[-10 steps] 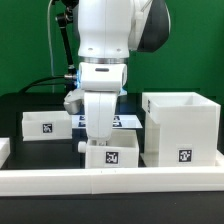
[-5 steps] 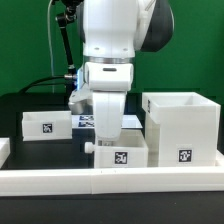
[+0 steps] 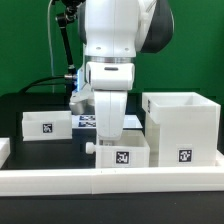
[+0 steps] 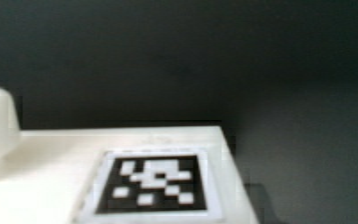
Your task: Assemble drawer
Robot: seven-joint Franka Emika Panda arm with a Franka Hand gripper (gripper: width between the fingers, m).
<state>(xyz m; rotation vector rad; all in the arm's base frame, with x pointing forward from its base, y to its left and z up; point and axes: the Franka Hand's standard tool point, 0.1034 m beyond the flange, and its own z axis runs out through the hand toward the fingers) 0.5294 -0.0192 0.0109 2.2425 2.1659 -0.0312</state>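
Just slid the tray [image 3: 122,156] rightward, close beside the box [image 3: 181,127] at right; lining up for insertion. Can't tell hand's [image 3: 108,131] grip.

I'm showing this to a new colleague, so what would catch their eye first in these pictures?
The big white robot arm fills the middle, pointing down at a small shallow white plastic tray with a black-and-white tag. At the exterior view's right stands a large white cube-like box shell.
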